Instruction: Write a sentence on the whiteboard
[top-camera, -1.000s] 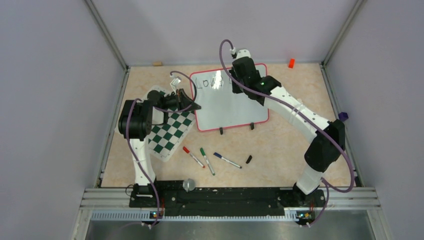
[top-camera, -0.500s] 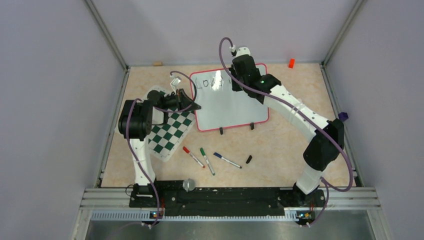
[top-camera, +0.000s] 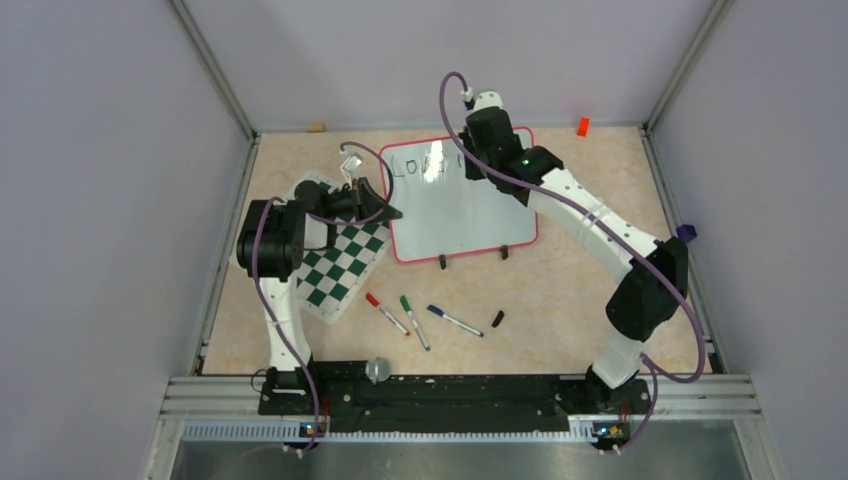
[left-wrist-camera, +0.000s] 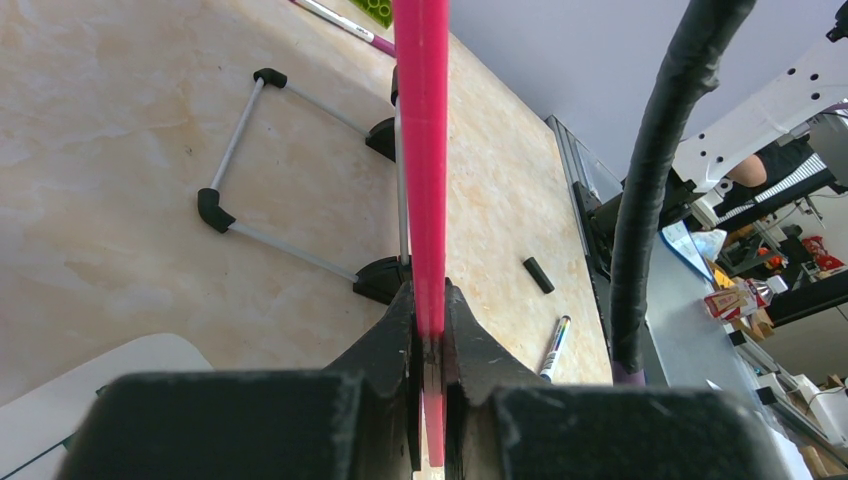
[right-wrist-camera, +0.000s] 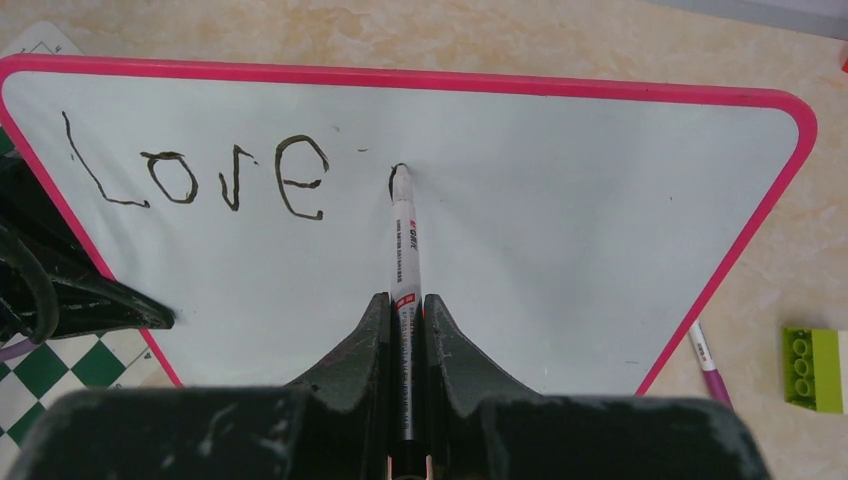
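Holding marker (right-wrist-camera: 404, 235) tip on whiteboard (right-wrist-camera: 560, 240), right claw (right-wrist-camera: 405, 300) clamped

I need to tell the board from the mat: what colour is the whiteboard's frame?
Pinkish red all round the whiteboard; right wrist view shows it best.

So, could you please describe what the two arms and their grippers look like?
Both the left arm and the right arm have white link shells with chunky black joint housings, and a purple cable loops along each. A green light glows near the right wrist. The left gripper and right gripper have black wedge-shaped fingers, the left's scuffed whitish.
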